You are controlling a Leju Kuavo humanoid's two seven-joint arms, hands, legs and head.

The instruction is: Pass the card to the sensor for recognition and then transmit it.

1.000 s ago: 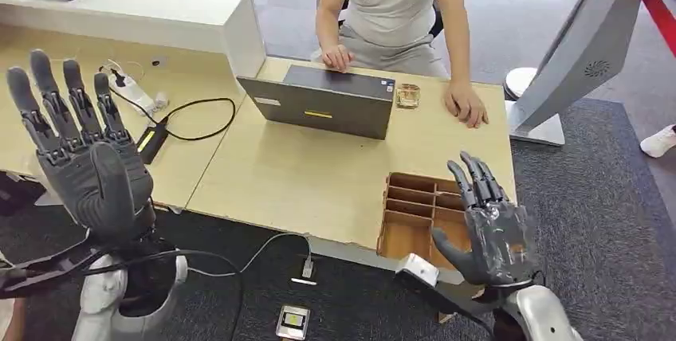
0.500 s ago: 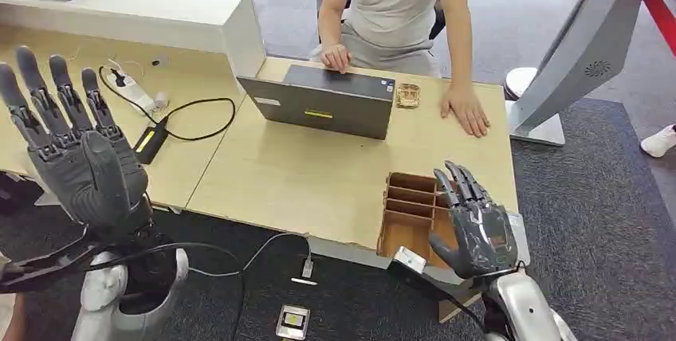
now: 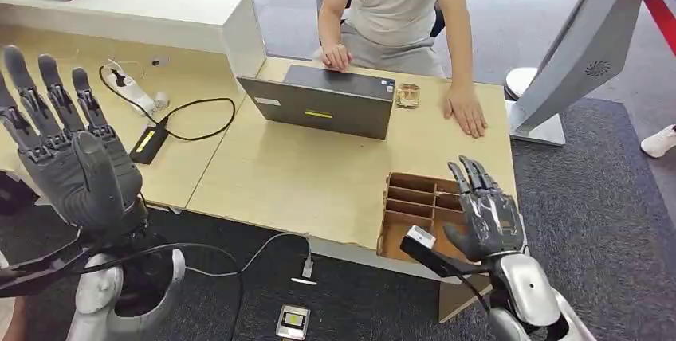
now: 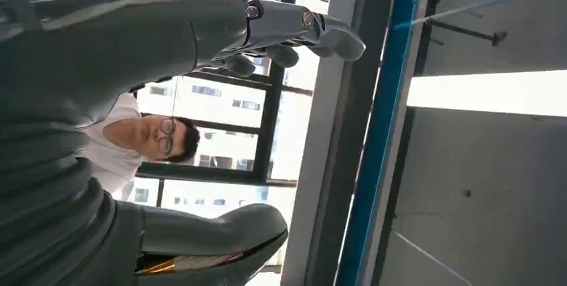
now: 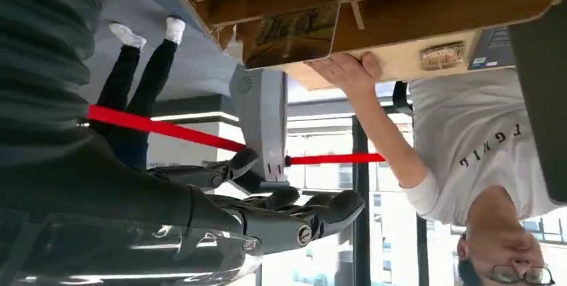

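Observation:
A brown wooden divided tray sits at the near right corner of the desk. In the right wrist view a printed card lies in one of the tray's compartments. My right hand hovers over the tray's right side, fingers apart and holding nothing; the same right hand is empty in its wrist view. A small amber sensor block lies beside the laptop, and the sensor block is close to the person's hand. My left hand is raised at the left, fingers spread, empty; the left hand points at the ceiling.
A grey laptop stands mid-desk. A person sits behind it with both hands on the desk. A tilted screen stand is at the right. A power strip and cables lie at the left. A small device lies on the carpet.
My right hand stayed roughly in place over the tray's right side. My left hand drifted left and slightly higher.

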